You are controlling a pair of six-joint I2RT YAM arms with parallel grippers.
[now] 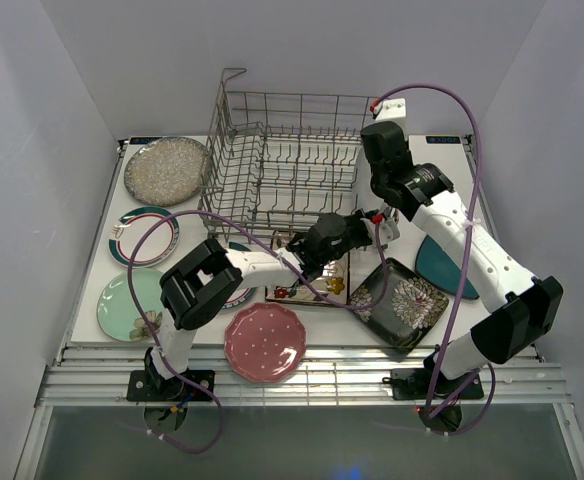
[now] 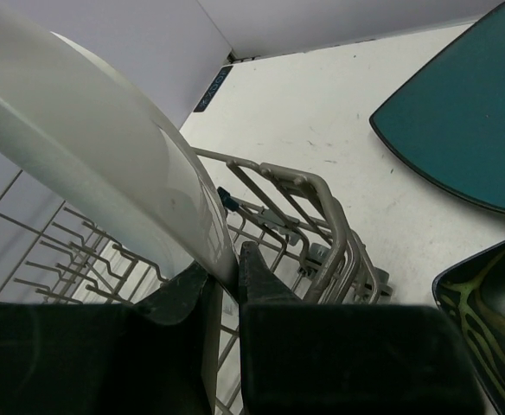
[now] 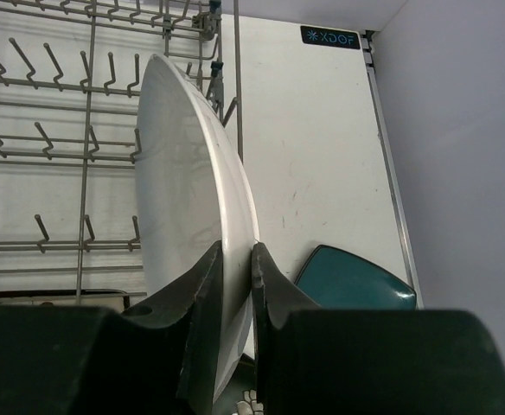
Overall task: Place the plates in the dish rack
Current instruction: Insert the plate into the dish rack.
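Observation:
A white oval plate (image 3: 192,199) stands on edge at the right front corner of the grey wire dish rack (image 1: 282,170), held from two sides. My left gripper (image 2: 226,277) is shut on its rim, with the plate (image 2: 105,147) rising up and to the left over the rack's tines (image 2: 322,216). My right gripper (image 3: 237,259) is also shut on its rim. In the top view the two grippers, left (image 1: 364,225) and right (image 1: 384,215), meet at the rack's right side, and the arms mostly hide the plate there.
Around the rack on the table lie a speckled silver plate (image 1: 165,168), a teal-rimmed white one (image 1: 144,236), a pale green one (image 1: 129,304), a pink scalloped one (image 1: 264,341), a cream floral square (image 1: 312,285), a black floral square (image 1: 404,302) and a teal plate (image 1: 442,265).

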